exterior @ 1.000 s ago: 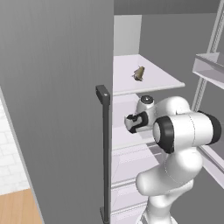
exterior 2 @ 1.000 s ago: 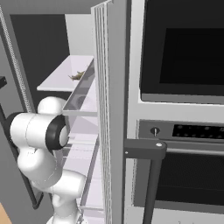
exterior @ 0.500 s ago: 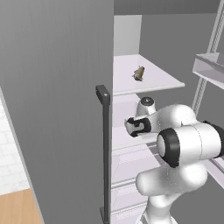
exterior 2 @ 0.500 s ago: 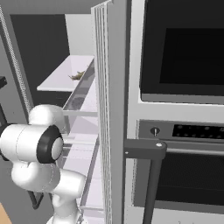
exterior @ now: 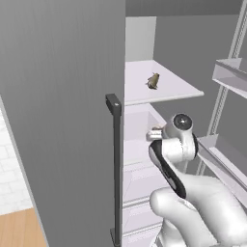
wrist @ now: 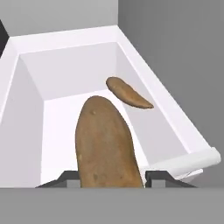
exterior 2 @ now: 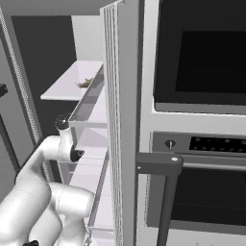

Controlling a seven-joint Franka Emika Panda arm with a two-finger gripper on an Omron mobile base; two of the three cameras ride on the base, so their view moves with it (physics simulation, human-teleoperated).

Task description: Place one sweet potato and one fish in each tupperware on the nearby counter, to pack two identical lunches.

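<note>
The robot is standing in front of an open fridge in a kitchen w/ grey fronts. The fridge door, grey w/ a dark upright handle, is taking the left half of the left base view. On the right, in the right base view, a second door is showing edge-on, and beside it a black wall oven w/ a knob panel and a bar handle is standing.

Inside, a white shelf is carrying a small brownish thing; it is too small to name for sure, perhaps a fish. Under the shelf a white drawer is open. The arm is reaching into that level, between the two doors, and the clear door bins are close to its elbow.

In the hand view, the gripper is closing around a big sweet potato, one dark finger tip at each side of it, touching or nearly touching; the jaws are narrow around it. A second sweet potato is lying further back on the drawer floor, near the right wall, apart from the first one.
</note>
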